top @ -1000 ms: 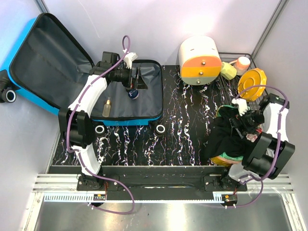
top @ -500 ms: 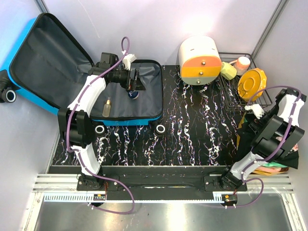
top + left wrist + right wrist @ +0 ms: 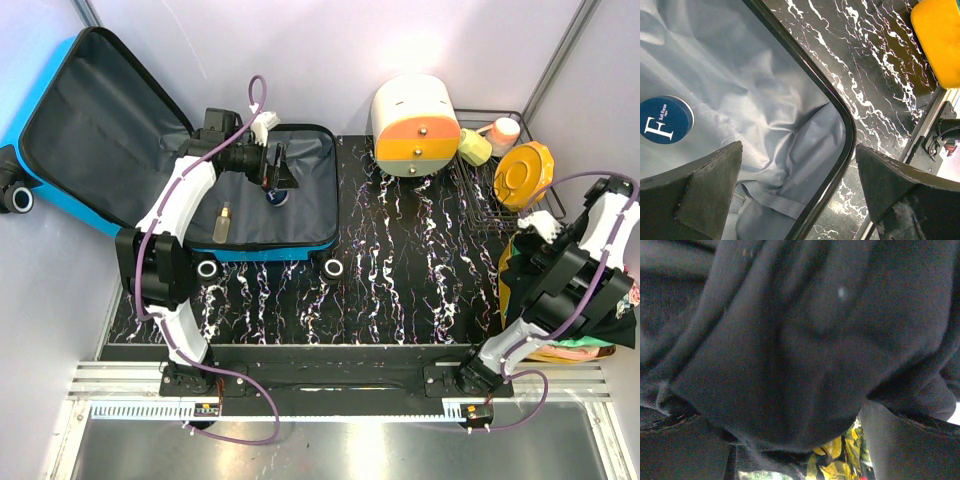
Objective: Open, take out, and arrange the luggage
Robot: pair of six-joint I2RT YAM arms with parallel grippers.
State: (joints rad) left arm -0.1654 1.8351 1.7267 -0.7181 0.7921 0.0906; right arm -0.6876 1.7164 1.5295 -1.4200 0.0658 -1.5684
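- Top external view: the luggage (image 3: 100,130) lies open in the upper left of the frame, lid tilted back toward the corner, base flat on the table (image 3: 400,270).
- My left gripper (image 3: 283,172) hangs over the base's grey lining, fingers spread wide with nothing between them.
- A round blue tin (image 3: 278,196) sits on the lining just below that gripper. A small bottle (image 3: 224,222) lies further left in the same half.
- My right arm is folded at the right edge of the frame.
- Right wrist view: my right gripper (image 3: 790,450) stands wide. A dark cloth (image 3: 790,340) fills most of the frame and drapes between the fingers; whether it is caught on them I cannot tell.
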